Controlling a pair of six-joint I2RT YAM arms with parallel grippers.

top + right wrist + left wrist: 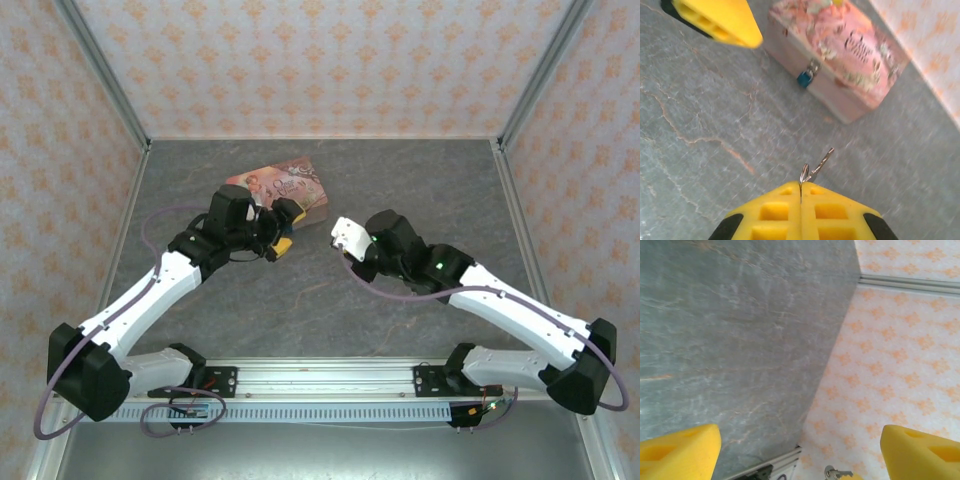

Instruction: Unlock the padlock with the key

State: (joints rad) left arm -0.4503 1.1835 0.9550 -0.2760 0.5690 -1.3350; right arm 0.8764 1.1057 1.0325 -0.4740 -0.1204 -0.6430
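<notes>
On the left, we see the left gripper [279, 238] just beside the front edge of the pink illustrated tin box [290, 185]. Its yellow foam fingers [677, 450] stand wide apart with nothing between them. The tin lies toward the back left of the grey marbled table [420, 180], askew to the walls, with a strip of bare surface between it and the back edge. The tiny teal-blue padlock [805, 78] hangs from the clasp, low on the tin's front wall.

Further right, we find open table between the tin and the right gripper [800, 192]. Its fingers are pressed together on the small silver key [816, 162], whose blade sticks out ahead of the fingertips toward the tin, apart from the padlock. Beyond that arm, the right half of the table runs free to the patterned wall [590, 150].
</notes>
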